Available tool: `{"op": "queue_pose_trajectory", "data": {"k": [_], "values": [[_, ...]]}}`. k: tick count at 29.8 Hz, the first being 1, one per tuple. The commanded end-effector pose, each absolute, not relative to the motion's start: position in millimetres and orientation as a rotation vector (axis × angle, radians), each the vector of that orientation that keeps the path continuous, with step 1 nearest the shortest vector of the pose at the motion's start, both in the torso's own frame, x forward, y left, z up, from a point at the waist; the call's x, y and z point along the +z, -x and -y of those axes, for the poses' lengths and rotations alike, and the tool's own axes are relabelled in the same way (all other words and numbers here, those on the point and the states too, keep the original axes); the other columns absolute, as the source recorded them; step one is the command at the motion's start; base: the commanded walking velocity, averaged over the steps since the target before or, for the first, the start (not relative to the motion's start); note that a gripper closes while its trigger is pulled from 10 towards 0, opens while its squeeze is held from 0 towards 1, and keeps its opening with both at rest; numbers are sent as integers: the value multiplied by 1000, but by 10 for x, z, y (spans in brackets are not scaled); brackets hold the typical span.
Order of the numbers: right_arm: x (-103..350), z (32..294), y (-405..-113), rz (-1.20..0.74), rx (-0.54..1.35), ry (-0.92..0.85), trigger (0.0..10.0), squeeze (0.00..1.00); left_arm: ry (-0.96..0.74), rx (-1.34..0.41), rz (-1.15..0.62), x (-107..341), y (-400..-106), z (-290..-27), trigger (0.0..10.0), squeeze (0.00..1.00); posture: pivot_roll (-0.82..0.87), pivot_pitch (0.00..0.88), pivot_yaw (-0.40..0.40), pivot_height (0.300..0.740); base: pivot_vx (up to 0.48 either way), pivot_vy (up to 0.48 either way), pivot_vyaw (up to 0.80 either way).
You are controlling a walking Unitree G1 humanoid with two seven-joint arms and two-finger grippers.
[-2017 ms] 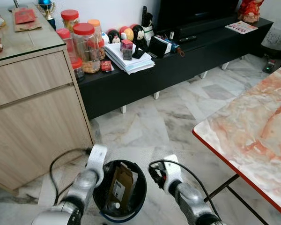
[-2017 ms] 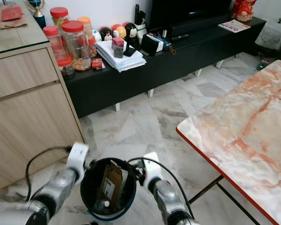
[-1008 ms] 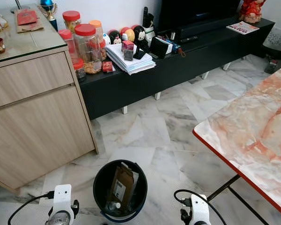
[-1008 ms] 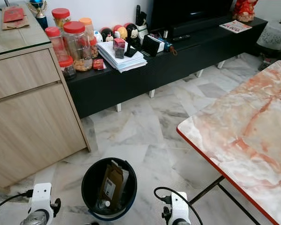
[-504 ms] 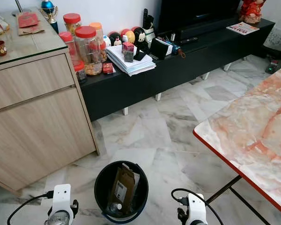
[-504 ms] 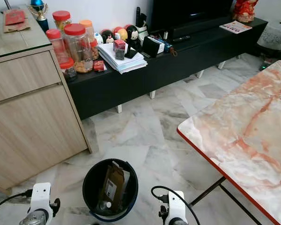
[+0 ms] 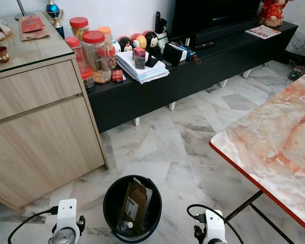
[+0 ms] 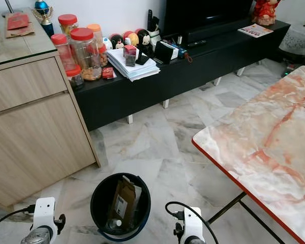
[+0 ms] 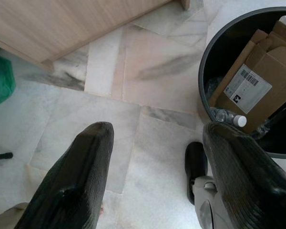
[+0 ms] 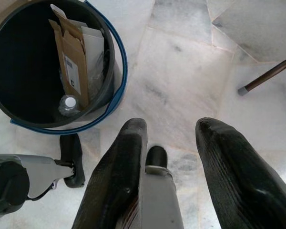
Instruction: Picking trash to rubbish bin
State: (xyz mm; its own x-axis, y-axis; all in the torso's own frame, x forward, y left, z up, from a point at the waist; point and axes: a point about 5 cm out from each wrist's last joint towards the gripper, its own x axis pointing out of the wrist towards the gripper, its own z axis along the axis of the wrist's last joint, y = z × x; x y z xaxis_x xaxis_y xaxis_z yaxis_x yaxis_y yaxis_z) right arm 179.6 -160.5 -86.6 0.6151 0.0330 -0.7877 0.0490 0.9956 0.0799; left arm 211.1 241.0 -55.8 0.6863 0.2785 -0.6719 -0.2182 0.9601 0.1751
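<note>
On the marble floor between the wooden cabinet (image 7: pixel 40 132) and the marble table (image 7: pixel 274 147) stands the black rubbish bin (image 7: pixel 112 195), holding a flattened cardboard box (image 7: pixel 132 206) and a plastic bottle (image 9: pixel 229 117). Left gripper (image 9: pixel 152 167) and right gripper (image 10: pixel 169 157) hang beside it, fingers apart, empty.

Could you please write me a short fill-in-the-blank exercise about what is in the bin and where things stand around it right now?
1. A folded piece of brown ____ with a white label stands inside the black rubbish bin.
2. At the bottom of the bin lies a clear plastic ____ with a white cap.
3. The left hand hangs over the marble floor with its fingers ____.
4. The jars on the black TV bench have ____ lids.

Missing words: cardboard; bottle; open; red
</note>
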Motion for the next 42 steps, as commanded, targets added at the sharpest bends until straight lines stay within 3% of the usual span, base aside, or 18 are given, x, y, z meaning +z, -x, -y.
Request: {"op": "queue_pose_trajectory", "data": {"k": [1,42], "values": [[-857,1632,-1811,-903,-26,-98,10000,0,-78,275,-758,-554,-2118,-2401,10000,0,21,30,-31,740,-285,0,0],[-836,1660,-1850,-888,-41,-105,10000,0,-59,294,-762,-555,-2115,-2412,10000,0,20,47,-40,740,-276,0,0]]}}
